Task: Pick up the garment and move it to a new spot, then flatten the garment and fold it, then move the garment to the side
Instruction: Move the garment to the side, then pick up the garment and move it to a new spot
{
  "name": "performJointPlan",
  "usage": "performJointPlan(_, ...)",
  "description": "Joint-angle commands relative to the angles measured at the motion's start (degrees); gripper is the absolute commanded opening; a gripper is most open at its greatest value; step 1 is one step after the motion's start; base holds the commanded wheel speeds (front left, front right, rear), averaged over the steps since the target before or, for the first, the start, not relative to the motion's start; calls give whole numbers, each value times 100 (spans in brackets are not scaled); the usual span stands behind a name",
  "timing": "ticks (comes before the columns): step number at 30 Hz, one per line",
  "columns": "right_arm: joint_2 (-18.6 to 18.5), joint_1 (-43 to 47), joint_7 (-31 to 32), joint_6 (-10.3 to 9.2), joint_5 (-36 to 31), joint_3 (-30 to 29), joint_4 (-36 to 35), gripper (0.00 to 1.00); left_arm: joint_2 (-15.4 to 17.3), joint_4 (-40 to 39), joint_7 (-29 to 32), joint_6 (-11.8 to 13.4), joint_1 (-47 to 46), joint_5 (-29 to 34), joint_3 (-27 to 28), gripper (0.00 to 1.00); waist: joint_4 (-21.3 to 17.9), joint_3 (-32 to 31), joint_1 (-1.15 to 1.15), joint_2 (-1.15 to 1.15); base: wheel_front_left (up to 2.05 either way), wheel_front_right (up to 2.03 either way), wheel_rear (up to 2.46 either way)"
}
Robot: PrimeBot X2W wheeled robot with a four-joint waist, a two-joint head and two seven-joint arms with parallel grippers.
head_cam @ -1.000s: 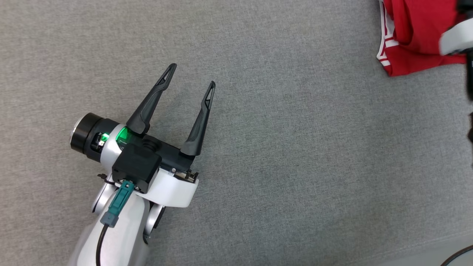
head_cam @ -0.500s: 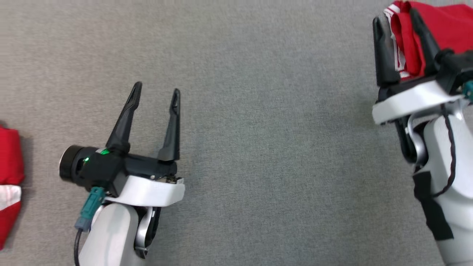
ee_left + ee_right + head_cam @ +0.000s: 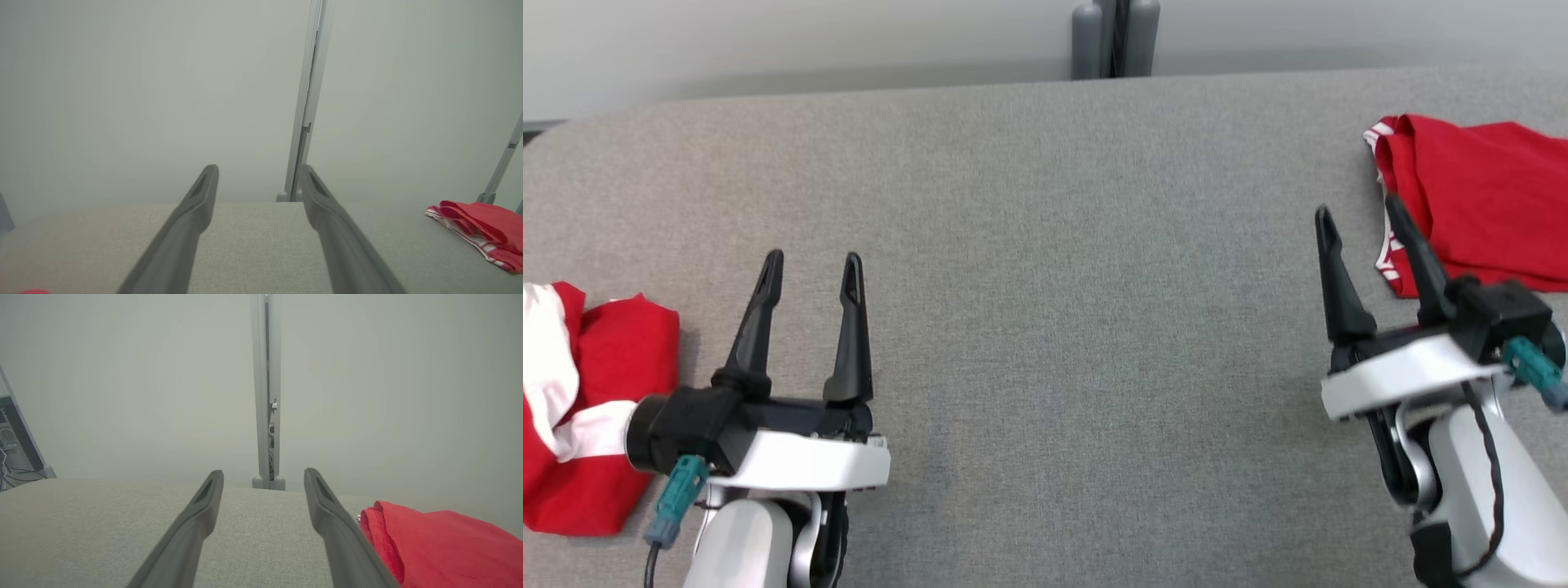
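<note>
head view: you get part of the grey bench [image 3: 1045,245] here, with a red garment [image 3: 1478,196] lying fairly flat near its far right corner and a bunched red and white garment [image 3: 580,408] at the left edge. your left fingers [image 3: 851,343] rise from the lower left on a pale forearm, pointing at the far edge, spread apart with nothing between them, just beside the bunched garment. your right fingers [image 3: 1342,306] come up from the lower right, leaning a little to the left, also spread and empty. the outer one crosses the near left corner of the red garment, and you can't tell from here whether it touches. a grey post [image 3: 1115,37] stands behind the far edge

left wrist view: the left fingers [image 3: 186,232] are held high over the bench [image 3: 253,245], parted and bare. here the red garment [image 3: 482,228] sits far off to the right, showing the white-striped hem along its edge. the post [image 3: 304,122] runs up a pale wall

right wrist view: the right fingers [image 3: 194,531] are released and aimed at the post [image 3: 266,396]. the red garment [image 3: 441,547] is right beside the right-hand finger, partly behind it. some equipment with cables [image 3: 12,445] shows at the left edge
</note>
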Motion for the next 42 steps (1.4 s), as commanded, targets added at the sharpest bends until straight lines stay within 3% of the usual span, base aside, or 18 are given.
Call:
performJointPlan(1, -6, 261, -34, -1, 70, -45, -96, 100, 14, 25, -15, -25, 135, 54, 66, 100, 49, -236, 0, 0, 0, 0, 0)
performJointPlan(19, 43, 1888, -34, 0, 383, -129, -858, 100, 8, 466, -11, -85, 996, -68, 101, 100, 91, -1052, 0, 0, 0, 0, 0)
performJointPlan(42, 151, 2202, -34, 0, 310, -179, -832, 100, 7, 736, -10, -61, 1179, 107, 125, 100, 73, -1244, 0, 0, 0, 0, 0)
